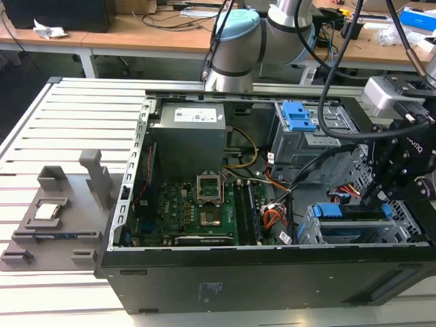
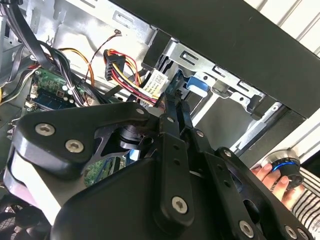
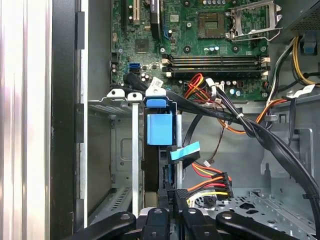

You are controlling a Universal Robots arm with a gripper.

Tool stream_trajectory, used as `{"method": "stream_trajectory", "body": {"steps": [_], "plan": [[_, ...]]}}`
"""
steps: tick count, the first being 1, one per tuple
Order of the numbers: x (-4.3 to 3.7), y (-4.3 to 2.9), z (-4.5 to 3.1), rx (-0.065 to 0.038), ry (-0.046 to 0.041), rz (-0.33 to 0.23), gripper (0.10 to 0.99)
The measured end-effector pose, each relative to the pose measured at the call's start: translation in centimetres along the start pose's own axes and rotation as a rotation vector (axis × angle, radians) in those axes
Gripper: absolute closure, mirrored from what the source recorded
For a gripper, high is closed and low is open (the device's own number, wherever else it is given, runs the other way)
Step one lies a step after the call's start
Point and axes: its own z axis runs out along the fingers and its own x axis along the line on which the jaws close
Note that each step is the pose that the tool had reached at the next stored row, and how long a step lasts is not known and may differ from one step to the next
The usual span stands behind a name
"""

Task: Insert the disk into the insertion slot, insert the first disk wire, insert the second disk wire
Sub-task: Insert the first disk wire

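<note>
Computer case (image 1: 272, 279) is lying open-sided. Insertion slot (image 1: 308, 229), in the case's corner at the exterior view's lower right, is holding the disk (image 3: 159, 127) edge-on. Gripper (image 3: 168, 199) is hanging inside the case at the disk's end; its grip cannot be told.

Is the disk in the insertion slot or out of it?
In: the disk, in its blue carrier, sits between the insertion slot's metal walls, the end effector at its end.
</note>
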Motion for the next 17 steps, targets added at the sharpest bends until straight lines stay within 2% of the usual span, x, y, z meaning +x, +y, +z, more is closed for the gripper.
{"method": "stream_trajectory", "body": {"steps": [14, 15, 16, 17], "plan": [[0.16, 0.21, 0.62, -0.001, -0.0012, 0.0, 0.918], [0.16, 0.21, 0.64, 0.0, -0.0013, 0.0, 0.906], [0.17, 0.21, 0.62, 0.0, -0.0006, 0.0, 0.843], [0.16, 0.2, 0.58, 0.0, 0.0002, 0.0, 0.843]]}}
